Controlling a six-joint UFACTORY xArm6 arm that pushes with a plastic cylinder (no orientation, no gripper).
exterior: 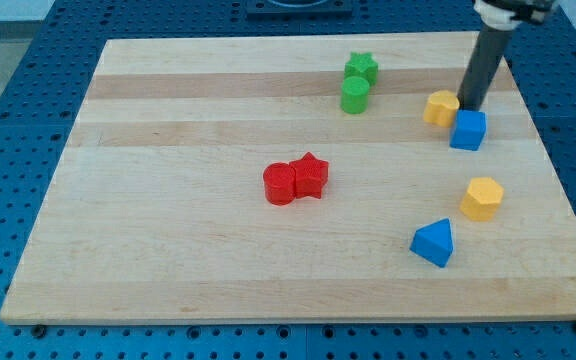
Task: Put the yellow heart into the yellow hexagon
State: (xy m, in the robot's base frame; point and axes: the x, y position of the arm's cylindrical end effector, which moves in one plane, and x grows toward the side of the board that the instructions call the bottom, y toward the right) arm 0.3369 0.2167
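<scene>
A straight, smooth, dark grey rod comes down from a wider collar cut off at the view's top edge; my tip is its plain, blunt, flat-cut lower end.

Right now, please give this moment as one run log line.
tip: between yellow heart and blue cube | yellow hexagon: apart, nearer view's bottom | heart not yet at hexagon

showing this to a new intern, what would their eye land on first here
Likely the dark rod coming down at the view's upper right, my tip wedged between the yellow heart and the blue cube. Next, the bright red pair near the board's middle, a red cylinder touching a red star. The yellow hexagon sits lower right, above a blue triangular block.
</scene>
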